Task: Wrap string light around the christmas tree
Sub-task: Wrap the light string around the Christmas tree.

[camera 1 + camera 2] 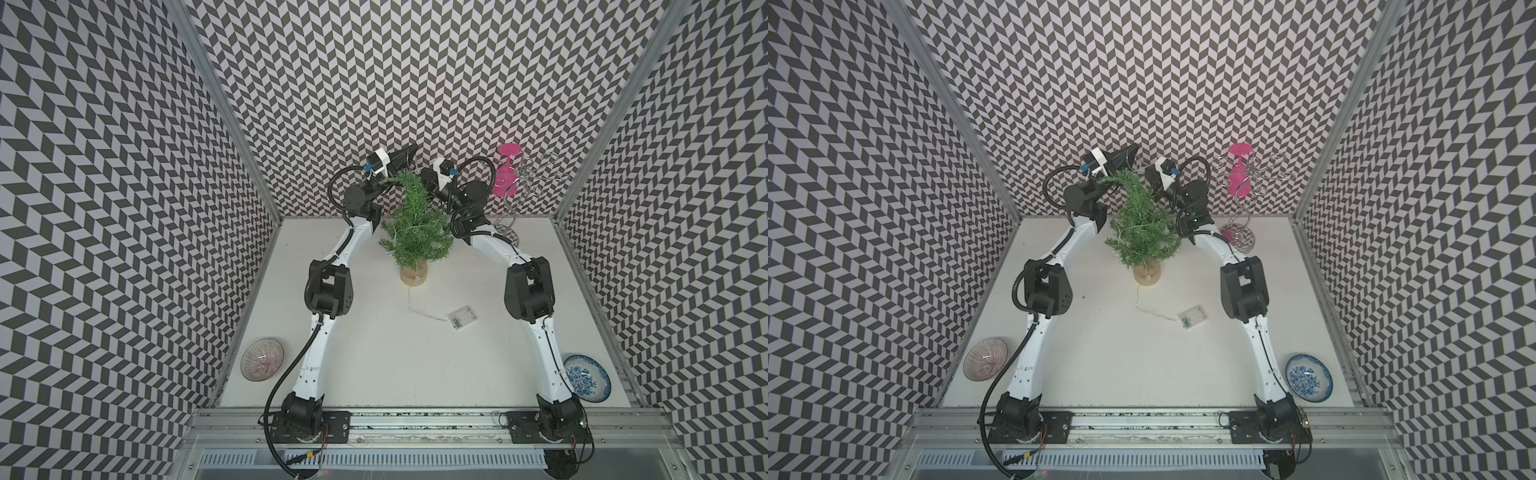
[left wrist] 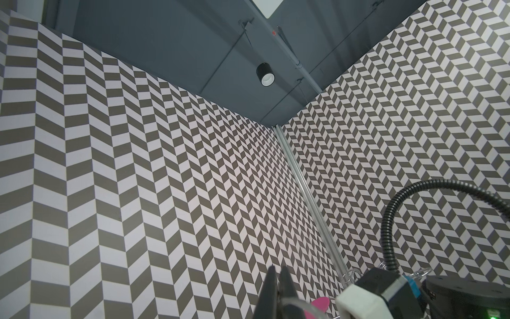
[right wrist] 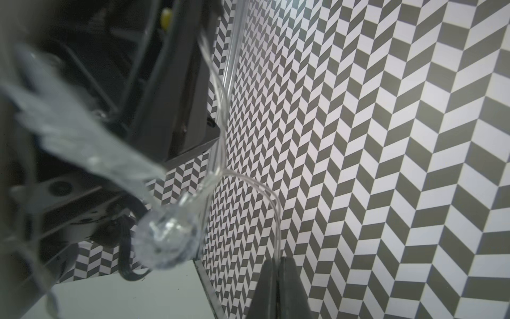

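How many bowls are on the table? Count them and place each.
2. The striped pinkish bowl sits at the near left corner, by the left arm's base; the blue-and-white floral bowl at the near right corner, by the right arm's base. None looks hidden.

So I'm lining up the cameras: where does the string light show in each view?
Top view: string light trails from the christmas tree to its battery box.
Top view: the same run, just below centre.
Left wrist: clear loop beside the left gripper.
Right wrist: blurred bulb, wire entering the shut right gripper.
Shared landmark: chevron wall.
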Robot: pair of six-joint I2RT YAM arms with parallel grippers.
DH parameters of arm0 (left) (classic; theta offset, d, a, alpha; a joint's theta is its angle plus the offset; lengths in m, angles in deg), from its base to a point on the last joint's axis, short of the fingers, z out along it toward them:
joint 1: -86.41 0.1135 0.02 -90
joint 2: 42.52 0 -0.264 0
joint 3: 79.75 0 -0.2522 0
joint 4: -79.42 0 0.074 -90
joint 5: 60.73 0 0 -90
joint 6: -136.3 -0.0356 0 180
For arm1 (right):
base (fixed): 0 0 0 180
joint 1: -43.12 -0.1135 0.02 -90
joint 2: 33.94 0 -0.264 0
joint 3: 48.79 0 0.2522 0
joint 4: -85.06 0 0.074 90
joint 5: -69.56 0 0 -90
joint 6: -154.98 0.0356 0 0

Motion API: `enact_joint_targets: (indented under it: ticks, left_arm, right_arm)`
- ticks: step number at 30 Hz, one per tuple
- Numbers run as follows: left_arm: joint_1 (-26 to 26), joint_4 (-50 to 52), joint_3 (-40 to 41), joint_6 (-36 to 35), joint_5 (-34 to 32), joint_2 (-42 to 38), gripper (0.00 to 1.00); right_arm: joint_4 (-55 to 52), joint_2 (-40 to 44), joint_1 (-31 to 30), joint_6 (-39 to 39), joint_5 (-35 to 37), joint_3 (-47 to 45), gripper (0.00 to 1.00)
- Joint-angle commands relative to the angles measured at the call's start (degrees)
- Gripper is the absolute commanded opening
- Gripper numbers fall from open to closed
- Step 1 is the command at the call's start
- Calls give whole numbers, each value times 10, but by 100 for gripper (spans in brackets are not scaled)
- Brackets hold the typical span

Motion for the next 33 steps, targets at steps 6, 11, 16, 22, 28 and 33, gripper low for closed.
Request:
enact_joint_targets:
  ticks: [6,11,16,22,28,33]
  left_arm:
    - [13,-44,20,39,-2,-15,7]
    - [20,-52,32,46,2,-22,11]
    - [34,-61,52,53,12,-34,29]
    - [58,-76,94,81,24,-52,39]
    - [86,-95,139,98,24,-72,50]
    - [109,-108,175,117,18,-88,52]
  right_arm:
    - [60,72,2,-48,81,-42,1]
    - [60,98,4,-68,99,-62,0]
    - [50,142,4,-94,114,-79,0]
    - [10,191,3,-126,114,-76,0]
    - [-31,218,3,-150,120,-72,0]
    - [-78,231,3,-173,128,-57,0]
